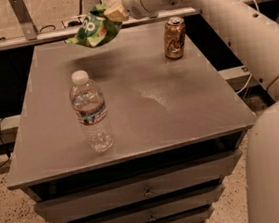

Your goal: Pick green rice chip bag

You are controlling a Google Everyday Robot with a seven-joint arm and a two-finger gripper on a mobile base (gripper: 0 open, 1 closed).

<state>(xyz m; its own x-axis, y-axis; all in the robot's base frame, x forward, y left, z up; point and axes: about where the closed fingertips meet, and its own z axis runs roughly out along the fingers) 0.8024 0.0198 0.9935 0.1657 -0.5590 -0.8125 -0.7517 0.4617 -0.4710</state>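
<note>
The green rice chip bag point(94, 28) is a crinkly light-green bag with a dark green round logo. It hangs in the air above the far left part of the grey table point(144, 108), clear of the surface. My gripper point(114, 13) is shut on the bag's right edge, at the end of the white arm point(208, 5) that reaches in from the right. The fingers are partly hidden behind the bag.
A clear water bottle point(91, 113) with a white cap stands upright at the table's front left. A gold-brown drink can point(175, 38) stands at the back right. Drawers sit below the tabletop. A metal rail runs behind the table.
</note>
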